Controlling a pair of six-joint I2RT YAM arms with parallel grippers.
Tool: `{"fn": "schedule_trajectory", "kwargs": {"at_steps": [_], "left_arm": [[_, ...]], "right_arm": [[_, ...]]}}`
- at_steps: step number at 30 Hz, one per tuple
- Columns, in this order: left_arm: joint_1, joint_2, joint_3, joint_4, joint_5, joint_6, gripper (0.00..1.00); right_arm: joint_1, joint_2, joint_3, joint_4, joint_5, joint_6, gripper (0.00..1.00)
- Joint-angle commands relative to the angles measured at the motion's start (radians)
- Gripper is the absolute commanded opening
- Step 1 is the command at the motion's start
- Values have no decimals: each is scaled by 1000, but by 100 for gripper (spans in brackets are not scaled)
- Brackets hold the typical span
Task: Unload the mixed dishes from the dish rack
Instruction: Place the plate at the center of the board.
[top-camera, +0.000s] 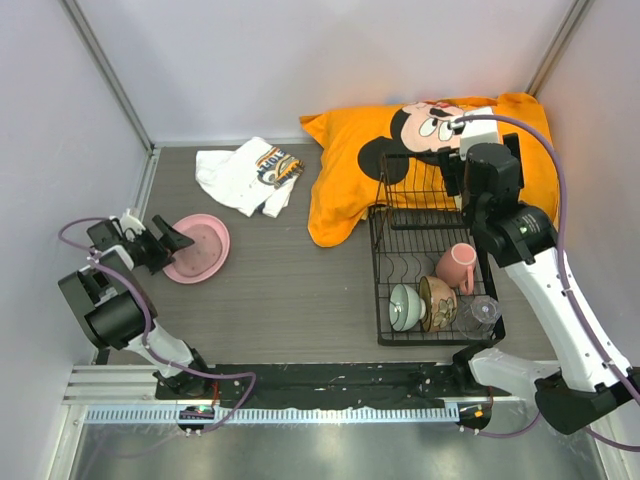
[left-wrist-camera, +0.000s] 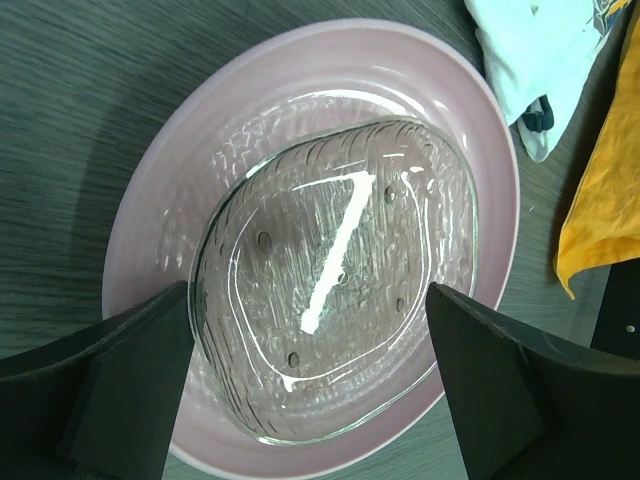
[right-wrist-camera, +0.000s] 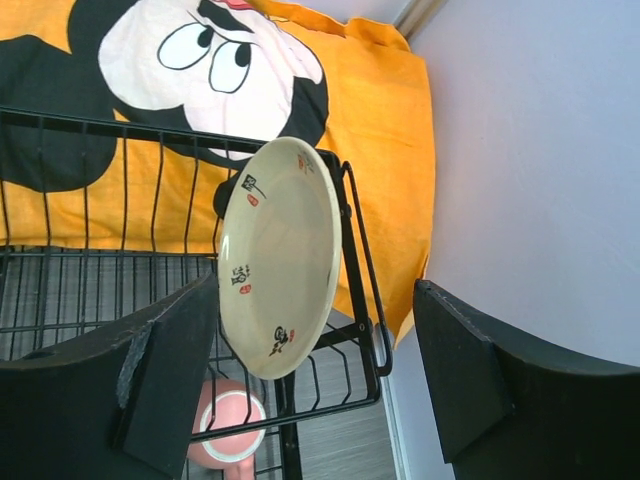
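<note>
From above: the dish rack (top-camera: 377, 285) holds a pink mug (top-camera: 457, 266), green bowl (top-camera: 404, 306), brown bowl (top-camera: 438, 302) and glass (top-camera: 481, 313). The pink plate (top-camera: 197, 248) lies on the surface (top-camera: 290, 290), well left of the rack.

Left wrist: the left end effector (left-wrist-camera: 310, 390) is spread wide over that plate (a clear dish (left-wrist-camera: 340, 300) lies in it).

Right wrist: the right end effector (right-wrist-camera: 320, 370) is released, its fingers flanking the tan plate (right-wrist-camera: 280, 255), which stands on edge in the rack.

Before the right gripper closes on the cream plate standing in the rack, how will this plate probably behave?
The cream plate looks glazed and smooth, so it may slip when pinched. It stands on edge against the rack wires, so a push could tip it. Probably ceramic: stiff but breakable.
</note>
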Motion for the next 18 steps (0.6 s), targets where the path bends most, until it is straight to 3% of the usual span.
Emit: {"fn": "schedule_trajectory", "kwargs": {"at_steps": [1, 18], "left_arm": [[7, -17, 32, -15, 4, 16, 100], [7, -74, 85, -38, 63, -37, 100]], "right_arm": [[-18, 6, -12, 56, 49, -13, 82], [-90, 33, -70, 94, -20, -2, 77]]}}
